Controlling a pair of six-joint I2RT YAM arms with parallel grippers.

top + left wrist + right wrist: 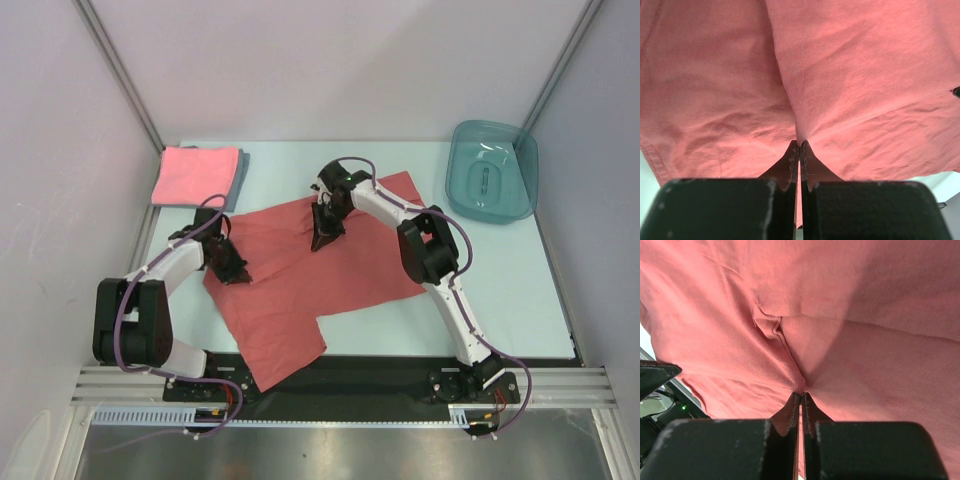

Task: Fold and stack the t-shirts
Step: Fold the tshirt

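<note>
Judging roughly two of three done
Done: pink t-shirt (195,176) folded square at far-left corner of table (500,290), apparently sitting on folded grey-blue t-shirt (241,172). Only a thin strip of the latter visible along the right edge, so can't confirm its fold
Left to do: brick-red t-shirt (300,290), spread wide mid-table at a skew, wrinkled, no tidy fold apparent. Needs folding down to a square, then placing onto the stack
Left gripper (232,268) down at the shirt's left edge. In wrist view, fingers (790,165) pressed together with red cloth pinched at the tips and creasing away from them
Right gripper (325,238) mid-shirt, at the edge of a folded-over flap, same story: fingers (787,412) closed tight on a pucker of red fabric
Looks like the end of a two-point fold, flap already laid over
Count: 3 t-shirts (1 pink, 1 grey-blue, 1 brick-red), 2 grippers, 1 teal tub (492,170) at far-right corner, well apart from the shirts
</note>
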